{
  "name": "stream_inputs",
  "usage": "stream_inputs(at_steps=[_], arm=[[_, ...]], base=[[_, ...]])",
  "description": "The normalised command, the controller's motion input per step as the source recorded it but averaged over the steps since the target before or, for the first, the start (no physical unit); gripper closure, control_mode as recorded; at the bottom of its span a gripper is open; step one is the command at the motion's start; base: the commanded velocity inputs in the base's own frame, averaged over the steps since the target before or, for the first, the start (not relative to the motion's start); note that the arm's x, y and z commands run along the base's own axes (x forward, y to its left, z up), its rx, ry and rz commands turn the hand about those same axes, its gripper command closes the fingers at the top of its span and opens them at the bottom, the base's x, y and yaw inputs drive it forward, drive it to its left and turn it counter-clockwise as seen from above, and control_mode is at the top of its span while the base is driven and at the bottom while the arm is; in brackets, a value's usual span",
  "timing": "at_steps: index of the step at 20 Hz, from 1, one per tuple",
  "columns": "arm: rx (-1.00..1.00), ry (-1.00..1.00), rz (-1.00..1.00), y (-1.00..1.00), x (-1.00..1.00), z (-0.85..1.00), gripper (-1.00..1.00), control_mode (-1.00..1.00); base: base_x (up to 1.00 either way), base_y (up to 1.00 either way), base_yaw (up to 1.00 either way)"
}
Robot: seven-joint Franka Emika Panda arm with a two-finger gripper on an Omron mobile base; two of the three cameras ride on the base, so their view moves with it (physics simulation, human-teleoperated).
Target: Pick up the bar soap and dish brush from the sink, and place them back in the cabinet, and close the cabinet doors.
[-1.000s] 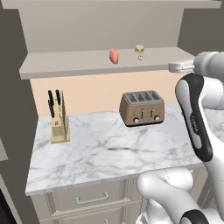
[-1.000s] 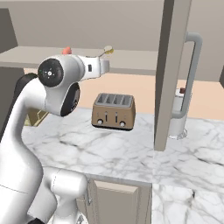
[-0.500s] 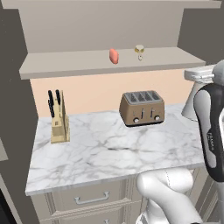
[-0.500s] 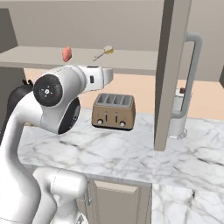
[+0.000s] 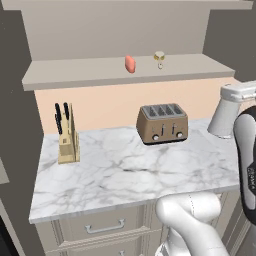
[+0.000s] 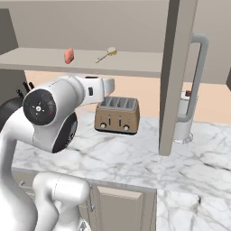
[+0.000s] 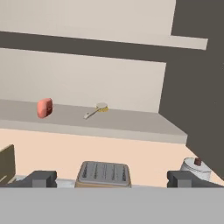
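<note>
The bar soap (image 5: 130,64) is sitting on the shelf of the cabinet (image 5: 100,75), standing on edge, and the dish brush (image 6: 107,54) is lying a little way to its right on the same shelf, its cream head pointing away from the soap and its thin handle angling toward the shelf's front edge. In the hand view the end effector (image 7: 113,179) is hovering well back from the shelf with its two dark fingertips (image 7: 41,178) spread wide apart and nothing between them. A cabinet door (image 6: 177,76) is standing open at the right, edge-on in the right base view, with its silver bar handle (image 6: 197,76) facing outward. Below the shelf, a bronze four-slot toaster (image 5: 163,123) is sitting on the marble worktop (image 5: 125,175), a knife block (image 5: 67,140) is standing near the left end, and a white canister (image 6: 184,118) is standing to the right, just behind the open door.
</note>
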Motion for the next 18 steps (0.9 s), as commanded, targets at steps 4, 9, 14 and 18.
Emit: stream_inputs(at_steps=[4,9,14,18], arm=[[0.00,0.00,0.00,-0.06,-0.34,0.00,-1.00,-1.00],[0.00,0.00,0.00,-0.11,-0.38,0.00,-1.00,-1.00],[0.00,0.00,0.00,-0.09,-0.35,0.00,-1.00,-1.00],[0.00,0.00,0.00,-0.13,-0.26,0.00,-1.00,-1.00]], base=[[0.00,0.00,0.00],[0.00,0.00,0.00],[0.00,0.00,0.00],[0.00,0.00,0.00]])
